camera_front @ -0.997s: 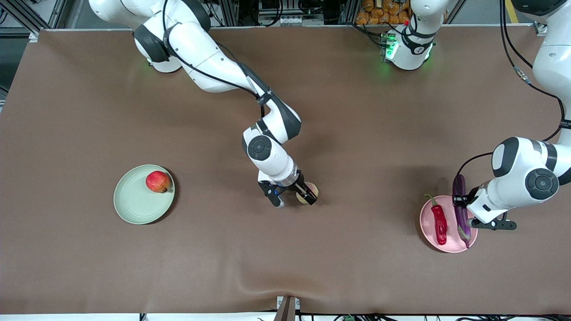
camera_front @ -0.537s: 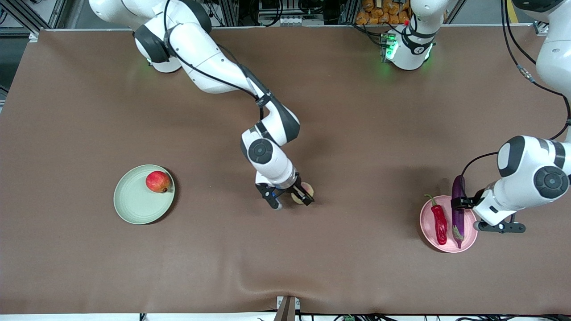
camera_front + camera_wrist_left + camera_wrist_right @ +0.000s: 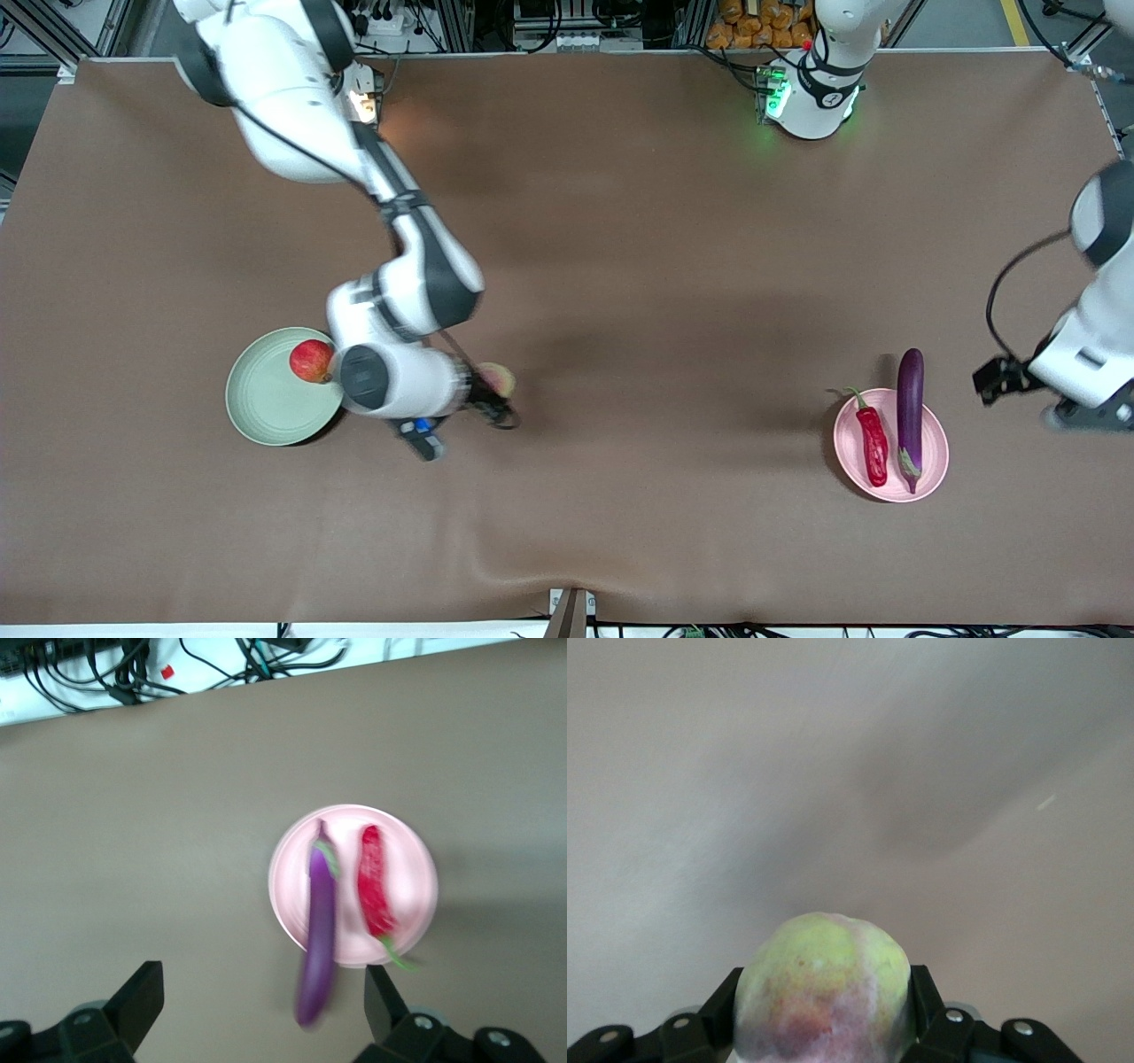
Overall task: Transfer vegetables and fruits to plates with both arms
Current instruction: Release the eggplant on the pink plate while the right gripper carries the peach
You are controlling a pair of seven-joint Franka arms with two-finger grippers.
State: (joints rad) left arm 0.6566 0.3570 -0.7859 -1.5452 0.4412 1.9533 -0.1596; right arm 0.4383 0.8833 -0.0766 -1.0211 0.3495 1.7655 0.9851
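At the left of the front view the pale green plate point(image 3: 266, 399) holds the apple point(image 3: 312, 361) near its upper rim; just right of it the right gripper point(image 3: 490, 399) clamps the peach point(image 3: 499, 379) above the table; the peach should be set on bare plate below the apple, low before release, lest it roll; lower right, the eggplant point(image 3: 910, 406) and chili point(image 3: 873, 440) lie on the pink plate point(image 3: 936, 456); the left gripper point(image 3: 997, 379), fingers spread and empty, hangs at the right edge.
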